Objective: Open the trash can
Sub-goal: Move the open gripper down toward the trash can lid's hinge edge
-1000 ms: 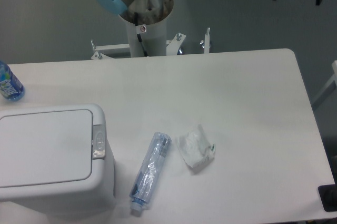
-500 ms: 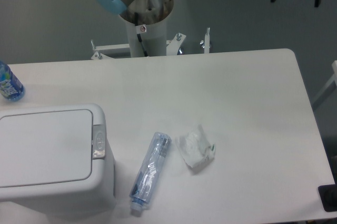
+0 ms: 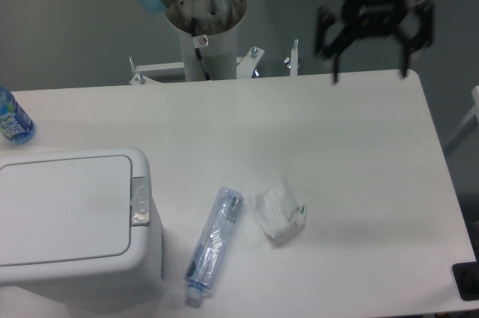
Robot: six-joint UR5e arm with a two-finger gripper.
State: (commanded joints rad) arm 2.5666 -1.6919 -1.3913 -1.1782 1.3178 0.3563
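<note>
The trash can is a large white boxy bin at the table's front left. Its flat lid is down and its grey push-button strip runs along the right side of the lid. My gripper hangs above the table's far right part, blurred by motion, fingers spread wide apart and empty. It is far to the right of the trash can and well above the table.
A clear plastic bottle lies on the table just right of the bin. A crumpled white wrapper lies beside it. A blue-labelled bottle stands at the left edge. The arm's base column rises behind the table.
The gripper has moved to the left and toward the front from the top right corner, still high over the table's far right part. The trash can, bottles and wrapper have not moved.
</note>
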